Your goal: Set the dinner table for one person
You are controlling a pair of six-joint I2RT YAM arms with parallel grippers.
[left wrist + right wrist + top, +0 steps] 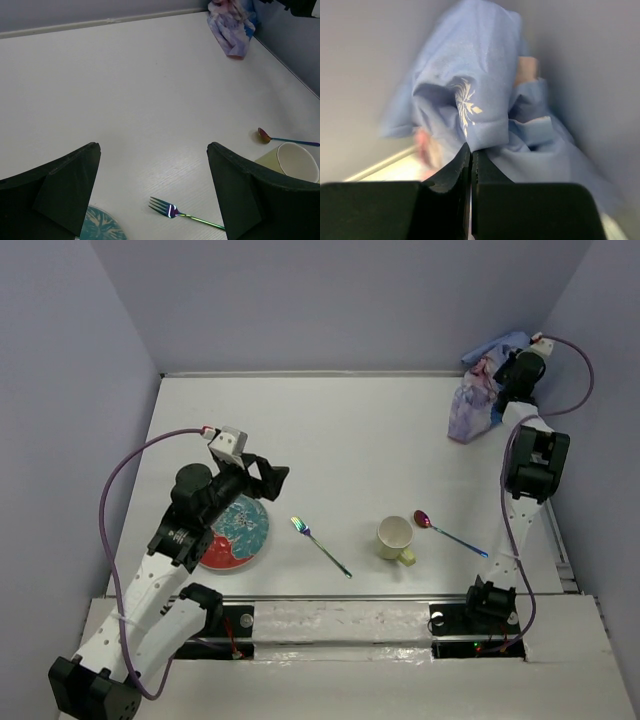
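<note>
The dinner table is a plain white top. At its far right corner a bunched blue printed cloth placemat hangs against the wall. My right gripper is shut on a fold of its edge. My left gripper hovers open over the near left part of the table with nothing between its fingers. A red and teal plate lies just under it. An iridescent fork, a pale yellow cup and a spoon lie along the near edge.
Grey walls enclose the table on the left, back and right. The right arm's links stand along the right edge above the spoon.
</note>
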